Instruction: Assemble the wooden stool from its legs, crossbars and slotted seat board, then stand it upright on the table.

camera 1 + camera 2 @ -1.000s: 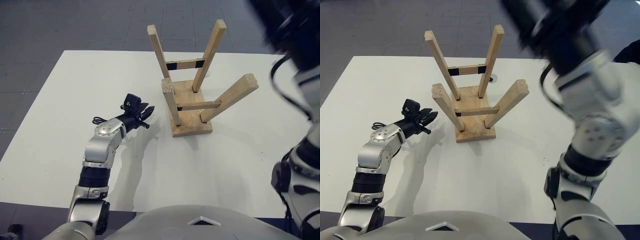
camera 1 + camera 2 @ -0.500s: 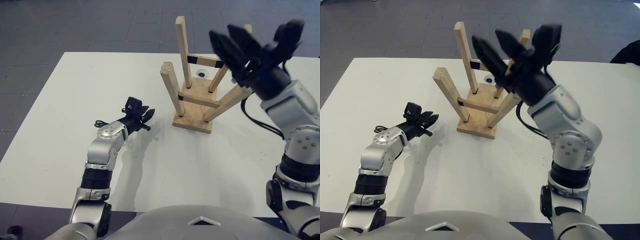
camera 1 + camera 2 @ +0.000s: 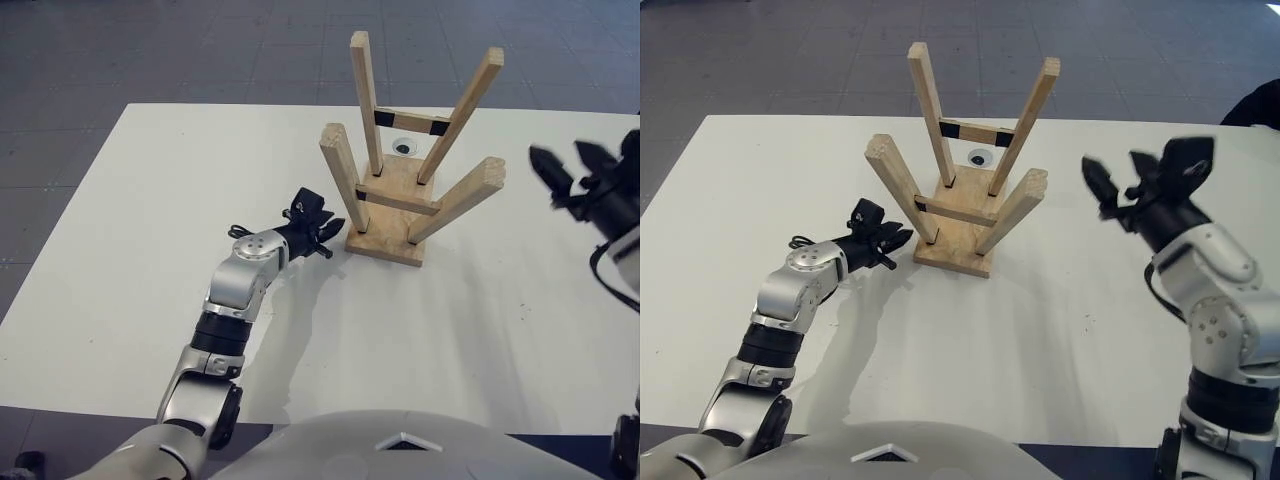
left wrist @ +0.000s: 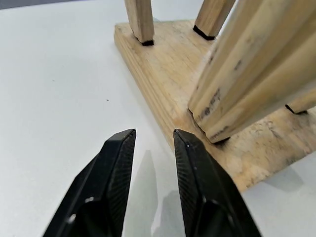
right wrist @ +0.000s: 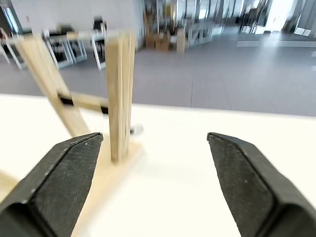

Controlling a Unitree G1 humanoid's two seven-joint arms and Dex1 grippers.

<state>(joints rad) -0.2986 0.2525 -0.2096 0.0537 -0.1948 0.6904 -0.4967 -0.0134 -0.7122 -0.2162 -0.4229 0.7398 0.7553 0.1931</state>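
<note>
Nearest, the left gripper lies low over the white table, with its arm stretched forward. Its two black fingers stand a narrow gap apart with nothing between them. Their tips sit just beside the left near edge of the seat board, not touching it.

The stool is upside down. Its seat board lies flat on the table, a little right of the middle, and all four legs rise from it, splayed outward. The near crossbar joins the two front legs low down, with black tape at its left end.

Off to the stool's right, the right gripper hangs in the air above the table. It is spread wide and empty, pointing toward the stool. It is near the top of the right front leg but apart from it. In the right wrist view that gripper's broad fingers frame one upright leg farther off.

Farther back, the far crossbar spans the two rear legs about halfway up, taped black at its ends. Behind the seat board there is a small dark round mark on the tabletop. Beyond the table's far edge lies grey tiled floor.
</note>
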